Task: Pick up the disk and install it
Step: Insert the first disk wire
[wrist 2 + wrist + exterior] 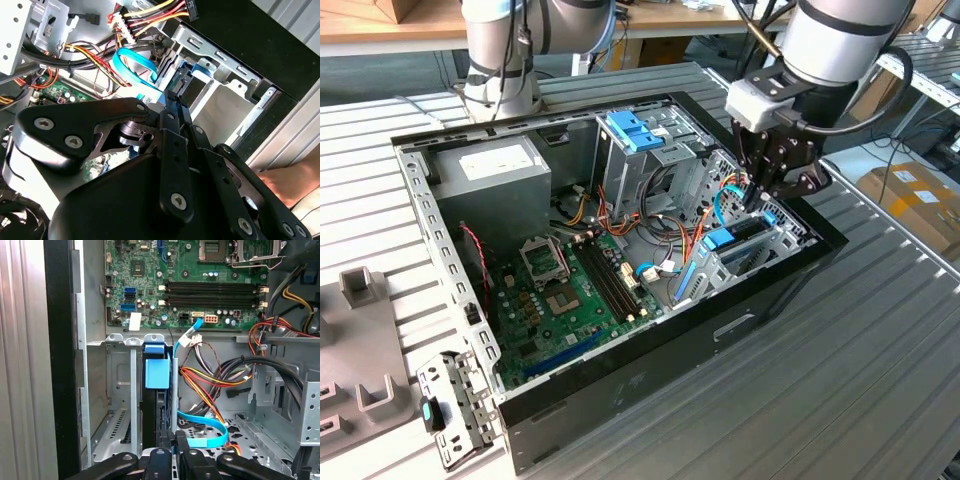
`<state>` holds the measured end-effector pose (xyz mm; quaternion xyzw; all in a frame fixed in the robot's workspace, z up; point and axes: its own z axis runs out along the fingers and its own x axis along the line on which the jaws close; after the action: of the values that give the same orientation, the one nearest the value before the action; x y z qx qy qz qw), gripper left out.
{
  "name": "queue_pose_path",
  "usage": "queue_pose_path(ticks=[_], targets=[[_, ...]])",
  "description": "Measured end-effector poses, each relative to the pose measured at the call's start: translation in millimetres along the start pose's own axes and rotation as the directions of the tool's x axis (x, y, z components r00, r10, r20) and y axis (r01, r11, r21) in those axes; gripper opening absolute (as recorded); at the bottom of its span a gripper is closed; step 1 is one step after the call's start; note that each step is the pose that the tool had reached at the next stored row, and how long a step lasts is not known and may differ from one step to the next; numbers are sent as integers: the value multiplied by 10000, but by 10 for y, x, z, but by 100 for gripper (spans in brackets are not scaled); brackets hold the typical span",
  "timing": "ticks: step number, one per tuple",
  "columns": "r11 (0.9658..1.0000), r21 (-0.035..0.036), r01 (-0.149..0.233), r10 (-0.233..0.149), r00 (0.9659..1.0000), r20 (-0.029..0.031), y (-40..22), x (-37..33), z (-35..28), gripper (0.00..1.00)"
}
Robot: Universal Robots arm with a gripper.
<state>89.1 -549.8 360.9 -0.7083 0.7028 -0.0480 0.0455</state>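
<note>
Closest in the first wrist view, the black end effector (171, 440) has its fingers drawn together right at the end of the disk (156, 374). They most likely pinch something, but I cannot tell if it is the disk.

The disk, a flat dark hard drive with bright blue plastic rails and a blue end tab, stands on its edge inside a slot of the grey metal drive cage (117, 390). A thin cage wall runs just beside it.

Near the end effector, a flat light blue cable (205, 422) curves across the way. Beyond this cable hangs a bundle of yellow, red and orange wires (205, 377). Further away lies the green motherboard (150, 270).

In the second wrist view, the closed fingertips (172, 97) point at the disk's blue rail (186, 80), with the blue cable (132, 62) close by.

In the exterior view, the end effector (760, 205) reaches down into the open black computer case (650, 370), at the exterior view's right. The case rests on a slatted metal tabletop (840, 380). Farther back, a blue plastic clip (635, 130) sits atop a tall grey bay.
</note>
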Motion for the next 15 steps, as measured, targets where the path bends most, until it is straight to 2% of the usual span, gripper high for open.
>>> queue_pose_path(ticks=[1,5,6,7,9,12,13,14,15], targets=[[9999,105,-1,1,10000,53,26,13,3,16],[9995,324,-7,2,9999,160,68,39,8,16],[9991,435,-11,1,9998,218,91,52,10,16],[9989,479,-12,1,9997,244,100,55,10,16],[9988,485,-10,-2,9997,245,104,56,9,16],[9978,661,11,-30,9996,280,137,63,7,16],[9970,777,12,-37,9995,309,163,74,7,16],[9966,827,9,-36,9995,322,194,83,5,16],[9964,844,9,-36,9995,324,212,86,3,16]])
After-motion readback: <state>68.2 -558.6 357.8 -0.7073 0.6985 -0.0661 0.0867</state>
